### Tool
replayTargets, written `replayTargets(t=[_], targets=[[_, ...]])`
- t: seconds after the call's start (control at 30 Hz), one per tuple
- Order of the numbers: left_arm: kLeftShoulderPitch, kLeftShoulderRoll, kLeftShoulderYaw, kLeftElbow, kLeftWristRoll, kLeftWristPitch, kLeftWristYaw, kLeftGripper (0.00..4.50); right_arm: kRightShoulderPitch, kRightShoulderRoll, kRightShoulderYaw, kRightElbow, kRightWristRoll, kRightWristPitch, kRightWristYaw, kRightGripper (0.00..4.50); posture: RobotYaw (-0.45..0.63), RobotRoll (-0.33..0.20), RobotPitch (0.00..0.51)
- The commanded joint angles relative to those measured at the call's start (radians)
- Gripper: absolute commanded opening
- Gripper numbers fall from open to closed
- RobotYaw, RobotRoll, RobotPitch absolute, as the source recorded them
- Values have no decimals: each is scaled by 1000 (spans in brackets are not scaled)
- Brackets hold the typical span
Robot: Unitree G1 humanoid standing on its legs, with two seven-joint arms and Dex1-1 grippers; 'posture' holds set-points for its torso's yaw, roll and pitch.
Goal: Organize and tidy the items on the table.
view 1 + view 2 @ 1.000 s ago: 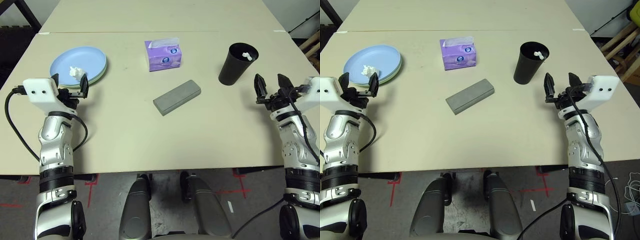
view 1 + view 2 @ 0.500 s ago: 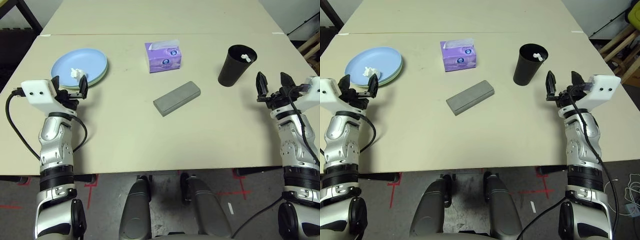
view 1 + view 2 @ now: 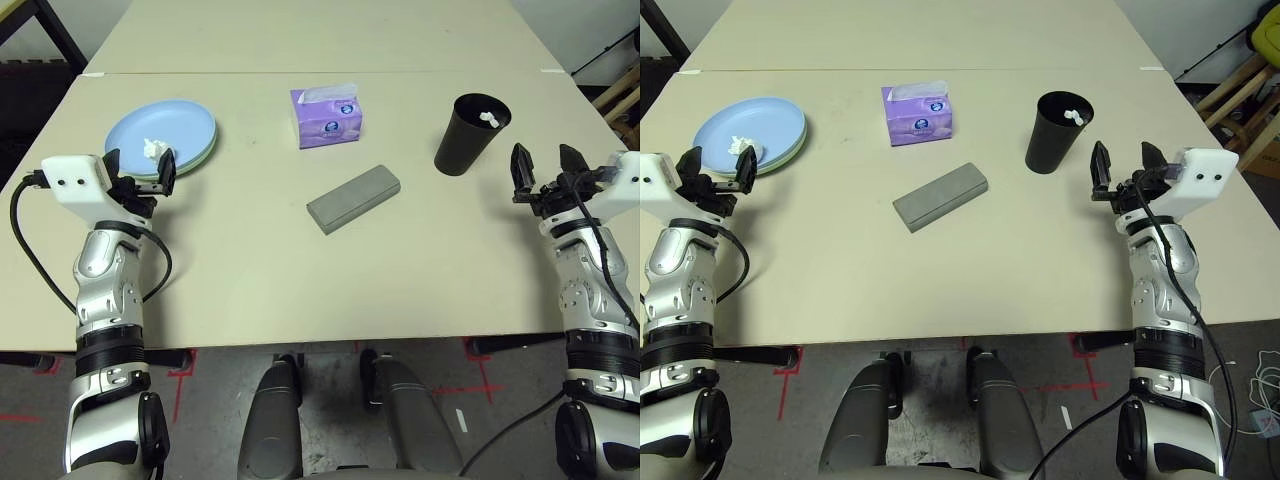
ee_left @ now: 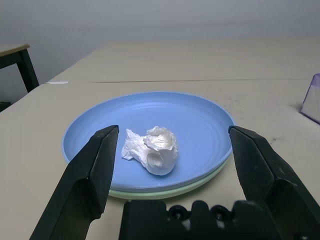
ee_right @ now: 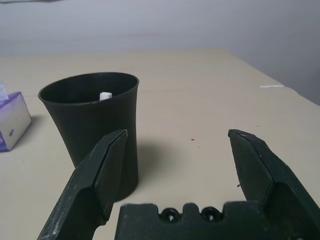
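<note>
**Both claws open, tissue dead ahead of the left one**

The left claw (image 3: 140, 173) gapes wide and empty; the crumpled tissue (image 4: 151, 150) lies straight ahead of it on the blue plate (image 4: 200, 120), which is stacked on a green one. The glasses case (image 3: 353, 197) lies diagonally between the arms on the table (image 3: 300, 270). The right claw (image 3: 545, 167), open and empty, has the black cup (image 5: 92, 125) just ahead; the cup's contents are mostly hidden.

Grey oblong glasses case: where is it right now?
In the left eye view, the grey oblong glasses case lies mid-table, just nearer the robot than the purple tissue box.
</note>
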Motion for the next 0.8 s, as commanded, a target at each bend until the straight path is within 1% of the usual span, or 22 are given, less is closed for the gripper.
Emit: replayTargets(t=[0.03, 0.13, 0.27, 0.53, 0.8], targets=[[21, 1, 4, 21, -11, 3, -6, 4500, -5, -17, 11, 27, -22, -42, 23, 4456, 68, 0, 181], [27, -12, 5, 12, -19, 0, -5, 4500, -14, -8, -3, 54, -13, -64, 8, 4456, 69, 0, 180], [27, -10, 3, 17, -24, 0, -10, 4500, -24, -5, 1, 69, -7, -71, 11, 4456, 71, 0, 182], [27, -5, 0, 17, -23, 8, -19, 4500, 10, -3, -5, 50, 6, -58, 6, 4456, 65, 0, 181], [25, -5, -2, 30, -24, 6, -31, 4500, 17, -6, 1, 49, 7, -54, 8, 4456, 63, 0, 182]])
